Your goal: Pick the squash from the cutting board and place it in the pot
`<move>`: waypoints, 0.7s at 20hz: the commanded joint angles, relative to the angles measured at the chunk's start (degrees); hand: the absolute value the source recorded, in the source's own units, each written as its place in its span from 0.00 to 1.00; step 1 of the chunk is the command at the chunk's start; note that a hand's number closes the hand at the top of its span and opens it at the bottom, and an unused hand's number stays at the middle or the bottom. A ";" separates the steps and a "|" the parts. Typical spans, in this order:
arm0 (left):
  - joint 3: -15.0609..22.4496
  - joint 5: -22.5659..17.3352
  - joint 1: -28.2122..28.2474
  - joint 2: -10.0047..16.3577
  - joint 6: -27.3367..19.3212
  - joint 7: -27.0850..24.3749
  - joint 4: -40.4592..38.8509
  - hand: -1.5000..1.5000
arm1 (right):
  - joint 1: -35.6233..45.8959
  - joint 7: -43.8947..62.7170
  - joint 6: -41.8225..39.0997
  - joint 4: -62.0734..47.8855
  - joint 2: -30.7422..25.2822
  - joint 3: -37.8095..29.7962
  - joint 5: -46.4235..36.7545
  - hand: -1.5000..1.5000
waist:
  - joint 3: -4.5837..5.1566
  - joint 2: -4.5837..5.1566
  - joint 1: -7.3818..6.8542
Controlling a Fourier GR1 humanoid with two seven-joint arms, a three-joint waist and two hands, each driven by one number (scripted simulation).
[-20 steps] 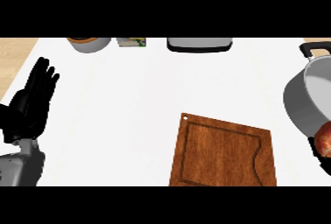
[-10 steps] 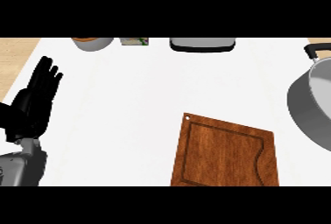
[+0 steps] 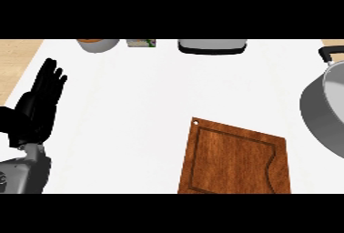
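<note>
Fingers (image 3: 50, 84) of the left hand (image 3: 32, 119) are straight and released, pointing up the view and grasping nothing. The hand rests at the left edge of the white desk (image 3: 134, 100), well apart from the task's things, which suggests it has no part in the transfer. Its grey forearm (image 3: 23, 175) enters from the lower left corner. The right hand shows nowhere, so the state of its fingers cannot be told.

The cutting board (image 3: 235, 159) lies near the lower middle, its top bare, and its lower end is cut off by the view's edge. The pot (image 3: 322, 113) sits at the right, beside the board and within short reach of it. Only its left wall, part of the rim and a dark handle (image 3: 329, 53) show.

The squash is not visible. It is not on the board, and whether it lies in the pot's hidden part or is carried outside the view cannot be told.

Along the far edge stand a bowl (image 3: 97, 44), a small packet (image 3: 141, 43) and a dark-based appliance (image 3: 211, 45), all cropped and hard to identify.
</note>
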State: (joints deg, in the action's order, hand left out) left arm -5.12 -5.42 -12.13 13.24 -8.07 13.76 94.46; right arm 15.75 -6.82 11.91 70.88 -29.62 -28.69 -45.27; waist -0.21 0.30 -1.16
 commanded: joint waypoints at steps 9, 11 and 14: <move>1.73 1.24 -0.93 -2.09 -1.44 1.39 -0.24 0.50 | 14.10 -11.87 -4.08 -35.67 -2.66 -2.83 6.69 0.00 | 0.04 0.18 -0.54; 0.22 0.43 -0.62 -0.38 -0.22 0.82 0.46 0.50 | 14.58 -15.78 -7.33 -39.41 -4.14 -4.09 8.74 0.00 | 0.02 0.20 -0.68; -0.51 -1.02 -0.53 -0.47 0.78 -0.08 -0.39 0.50 | 16.68 -20.06 -9.45 -40.56 -2.22 -7.28 13.86 0.00 | 0.00 0.26 -0.64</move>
State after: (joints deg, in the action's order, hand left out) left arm -4.93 -5.24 -13.24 12.54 -8.27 13.69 94.09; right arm 29.60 -22.17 4.66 35.17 -33.76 -33.34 -36.10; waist 0.37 0.15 -1.39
